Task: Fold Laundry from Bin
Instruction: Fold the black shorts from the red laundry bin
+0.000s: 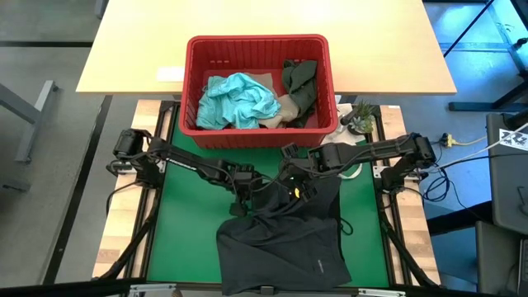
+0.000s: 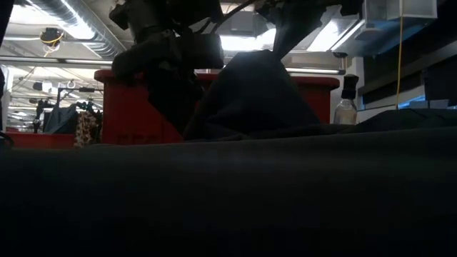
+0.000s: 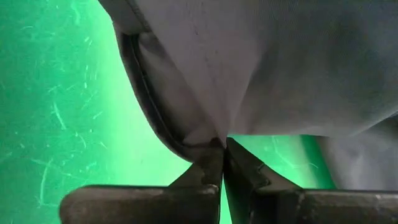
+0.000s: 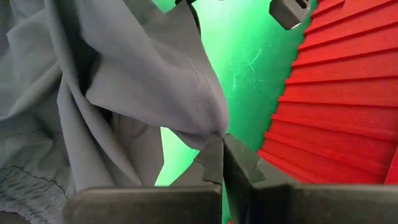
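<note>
Two claws are both pinching the same dark grey garment [image 1: 285, 239], which lies spread on your green mat [image 1: 186, 231] toward the mat's near edge, its far part lifted into a peak. Your left gripper [image 3: 222, 144] has its fingers pressed together on a hemmed fold of the cloth, just above the mat. Your right gripper [image 4: 221, 138] is likewise clamped tight on a bunched ridge of the same cloth, close beside the ribbed wall of the red bin [image 4: 348, 93]. From above, both claws meet near the mat's centre, just in front of the bin, which sits at the mat's far edge. Inside it lie a light teal garment [image 1: 239, 99], a beige-tan garment [image 1: 280, 111] and a dark olive garment [image 1: 299, 81].
</note>
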Controlling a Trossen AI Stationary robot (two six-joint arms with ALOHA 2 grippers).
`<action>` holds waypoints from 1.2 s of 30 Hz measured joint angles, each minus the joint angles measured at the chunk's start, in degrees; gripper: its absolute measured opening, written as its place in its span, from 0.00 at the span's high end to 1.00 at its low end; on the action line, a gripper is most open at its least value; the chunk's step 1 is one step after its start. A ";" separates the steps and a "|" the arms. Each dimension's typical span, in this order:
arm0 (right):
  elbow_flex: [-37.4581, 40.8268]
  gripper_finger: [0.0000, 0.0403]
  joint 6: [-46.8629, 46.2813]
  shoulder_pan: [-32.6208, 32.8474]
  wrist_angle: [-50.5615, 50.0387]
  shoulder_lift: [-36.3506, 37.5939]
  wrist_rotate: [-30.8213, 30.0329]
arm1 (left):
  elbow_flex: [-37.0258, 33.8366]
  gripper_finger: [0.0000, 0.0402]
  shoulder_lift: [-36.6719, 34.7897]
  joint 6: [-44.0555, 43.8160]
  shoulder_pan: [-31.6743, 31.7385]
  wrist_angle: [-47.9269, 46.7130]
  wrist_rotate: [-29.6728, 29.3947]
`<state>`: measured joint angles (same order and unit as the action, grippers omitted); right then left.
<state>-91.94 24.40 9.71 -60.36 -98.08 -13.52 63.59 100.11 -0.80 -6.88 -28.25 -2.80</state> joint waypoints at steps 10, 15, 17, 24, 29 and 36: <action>0.00 1.00 1.42 -6.62 3.46 -0.02 -0.96 | 0.02 1.00 -9.15 -2.18 -3.07 -12.25 -4.13; 0.00 1.00 1.52 -11.61 8.88 -0.04 2.06 | 0.09 1.00 -14.10 -5.18 -4.53 -18.06 -5.96; 0.00 1.00 1.55 -13.33 11.09 -0.19 4.64 | 0.09 1.00 -15.61 -6.63 -4.84 -20.98 -6.52; 0.22 1.00 1.60 -17.79 15.84 -2.86 10.15 | 0.09 1.00 -17.45 -12.29 -5.17 -23.30 -5.45; 0.22 1.00 4.72 -19.91 18.28 -5.45 10.16 | 0.09 1.00 -17.56 -12.62 -6.06 -23.43 -4.42; 0.22 1.00 6.54 -22.34 23.89 -6.19 10.02 | 0.07 1.00 -18.06 -16.20 -6.29 -21.28 -1.72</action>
<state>-91.72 30.94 -12.63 -36.47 -104.27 -3.50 63.66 82.05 -17.00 -13.17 -49.52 -4.52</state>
